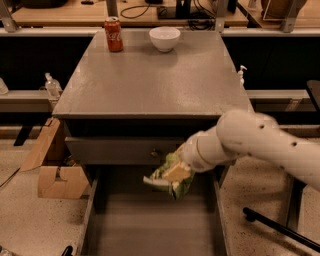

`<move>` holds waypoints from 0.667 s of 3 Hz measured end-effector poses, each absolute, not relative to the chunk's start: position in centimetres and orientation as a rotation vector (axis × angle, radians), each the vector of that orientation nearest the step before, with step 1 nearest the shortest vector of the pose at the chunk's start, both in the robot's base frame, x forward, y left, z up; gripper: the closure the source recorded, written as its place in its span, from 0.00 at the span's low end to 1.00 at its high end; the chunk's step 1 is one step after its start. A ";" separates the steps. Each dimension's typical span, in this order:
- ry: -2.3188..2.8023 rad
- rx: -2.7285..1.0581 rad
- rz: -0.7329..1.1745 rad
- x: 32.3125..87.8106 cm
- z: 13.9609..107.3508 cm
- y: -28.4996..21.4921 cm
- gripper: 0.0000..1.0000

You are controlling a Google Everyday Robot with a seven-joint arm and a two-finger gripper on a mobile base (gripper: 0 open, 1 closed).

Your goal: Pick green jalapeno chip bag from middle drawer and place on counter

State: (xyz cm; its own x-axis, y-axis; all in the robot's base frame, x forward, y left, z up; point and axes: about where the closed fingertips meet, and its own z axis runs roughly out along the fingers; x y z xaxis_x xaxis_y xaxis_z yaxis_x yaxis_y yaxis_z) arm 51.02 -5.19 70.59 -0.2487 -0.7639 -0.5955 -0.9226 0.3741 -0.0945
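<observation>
Along the back runs a light wooden bench strewn with cables, and in front of it stands a grey cabinet whose broad matte top, the counter, fills the upper middle of the view. A red Coca-Cola can stands upright near the counter's far left corner, with a white bowl just to its right; the two stand apart. Below the counter's front edge sits a closed drawer front, and under that the middle drawer is pulled out toward the camera, its flat grey floor showing between low side walls. The white arm reaches in from the right, and its gripper hangs over the back part of the open drawer, in front of the closed drawer front. The pincer is clamped on the green jalapeno chip bag, a tan pad pressing into the crumpled foil. The bag is held clear of the drawer floor, below counter level, its pale end sticking out to the left. A cardboard box sits on the speckled floor left of the cabinet, and a small pump bottle stands on the ledge at the right.
</observation>
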 end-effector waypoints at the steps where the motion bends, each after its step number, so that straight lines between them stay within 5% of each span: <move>1: 2.074 -1.427 0.315 51.9 77.6 -5.8 1.00; 2: 2.021 -1.399 0.244 54.0 84.6 -5.3 1.00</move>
